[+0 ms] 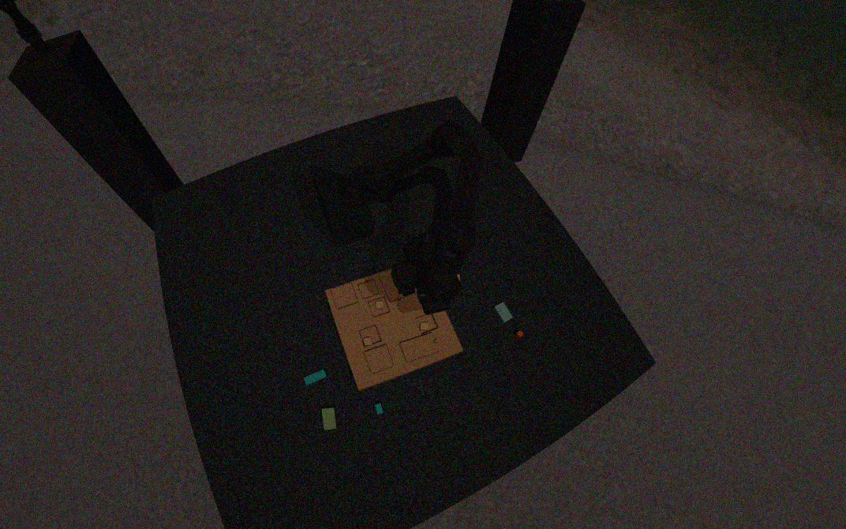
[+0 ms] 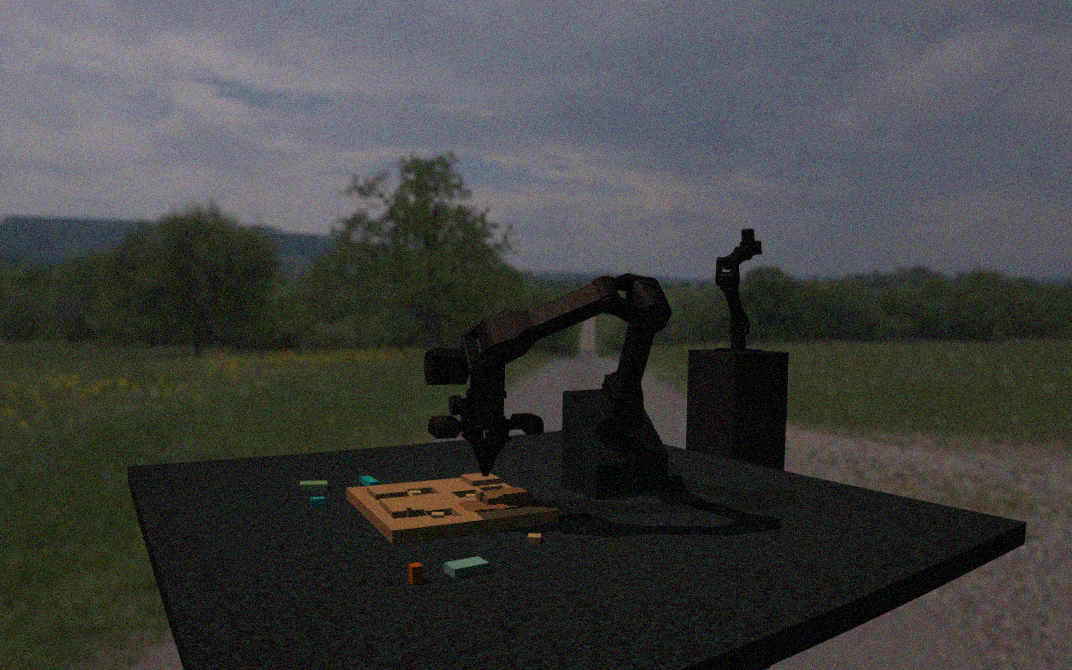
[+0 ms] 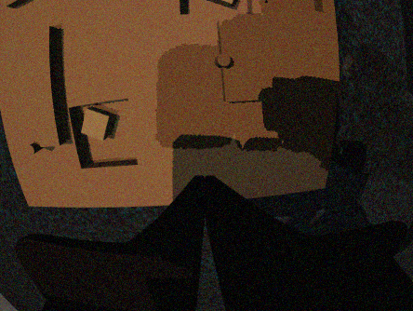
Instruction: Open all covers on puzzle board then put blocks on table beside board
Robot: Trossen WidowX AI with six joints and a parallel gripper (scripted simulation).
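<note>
The tan puzzle board [image 1: 398, 325] [image 2: 418, 525] [image 3: 124, 30] lies in the middle of the dark table [image 1: 249, 280] [image 2: 711, 568]. My gripper [image 2: 486, 467] [image 3: 203, 184] is shut and empty. It points straight down, just above the board's corner nearest the arm base, where a raised cover [image 2: 480, 478] sits. In the top view the arm hides the fingers. Pale squares [image 3: 94, 124] [image 1: 427, 324] show in three of the wells. A small pin [image 3: 224, 61] shows in the shadowed part of the board.
Loose blocks lie on the table around the board: a teal one [image 1: 315, 377] [image 2: 368, 479], a green one [image 1: 328, 418] [image 2: 313, 482], a small teal one [image 1: 378, 408] [image 2: 317, 499], a light teal one [image 1: 503, 312] [image 2: 465, 565], an orange one [image 1: 518, 334] [image 2: 415, 572] and a small tan one [image 2: 534, 537].
</note>
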